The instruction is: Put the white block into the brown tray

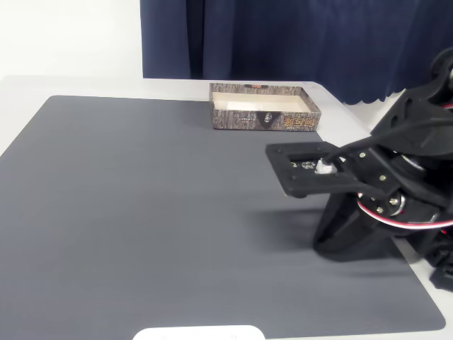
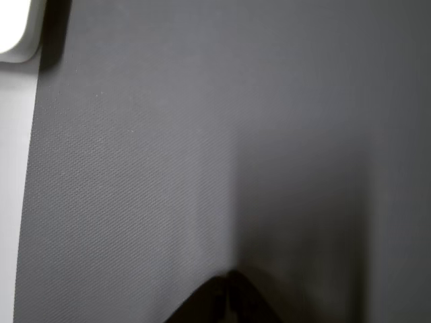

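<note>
The brown tray stands at the far edge of the dark grey mat, right of middle in the fixed view, its bark-patterned wall with the label facing me and its pale inside showing. The white block is out of view; I can make out no separate bar inside the tray. The black arm is folded low at the right side of the mat, well short of the tray. In the wrist view the dark fingertips of the gripper meet in a point at the bottom edge, shut, with nothing between them, just above bare mat.
A flat white rounded shape lies at the mat's near edge and appears in the wrist view's top left corner. A dark blue curtain hangs behind the table. White tabletop borders the mat.
</note>
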`<state>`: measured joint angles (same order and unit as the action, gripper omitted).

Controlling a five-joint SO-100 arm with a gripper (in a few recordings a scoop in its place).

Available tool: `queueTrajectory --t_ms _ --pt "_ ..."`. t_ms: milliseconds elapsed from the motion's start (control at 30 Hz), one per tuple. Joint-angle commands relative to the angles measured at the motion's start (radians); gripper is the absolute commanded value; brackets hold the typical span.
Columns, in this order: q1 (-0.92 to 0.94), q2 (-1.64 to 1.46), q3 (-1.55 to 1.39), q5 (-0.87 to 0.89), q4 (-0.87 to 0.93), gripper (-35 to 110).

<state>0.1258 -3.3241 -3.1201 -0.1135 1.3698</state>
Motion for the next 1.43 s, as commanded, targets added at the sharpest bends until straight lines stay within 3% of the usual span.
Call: queueTrajectory --t_ms 0,1400 --pt "-0.012 0.011 0.006 -0.015 0.015 0" --pt "-0.009 0.011 0.006 0.012 0.015 0"
